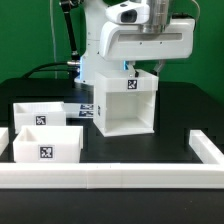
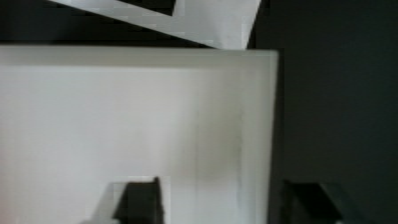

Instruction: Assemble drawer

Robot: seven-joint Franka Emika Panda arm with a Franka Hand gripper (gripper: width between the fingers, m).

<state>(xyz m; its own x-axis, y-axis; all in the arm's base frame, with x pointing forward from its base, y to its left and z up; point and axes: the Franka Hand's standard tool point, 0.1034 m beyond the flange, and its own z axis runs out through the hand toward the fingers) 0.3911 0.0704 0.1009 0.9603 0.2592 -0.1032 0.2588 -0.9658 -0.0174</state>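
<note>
The tall white cube-like housing (image 1: 125, 103) stands upright at the table's middle, open side to the front, with a tag on its top front edge. Two low white trays lie to the exterior view's left, one behind (image 1: 40, 113) and one in front (image 1: 46, 146), each tagged. My gripper (image 1: 143, 66) hangs right over the housing's top right edge. In the wrist view the housing's white top (image 2: 143, 120) fills most of the picture. My gripper (image 2: 226, 203) is open, with one dark fingertip (image 2: 135, 202) over the white surface and the other past its edge over the dark table.
A long low white rail (image 1: 110, 178) runs along the table's front and turns back at the exterior view's right (image 1: 206, 150). The marker board (image 1: 84, 108) lies flat between the trays and the housing. The arm's base and cables stand behind.
</note>
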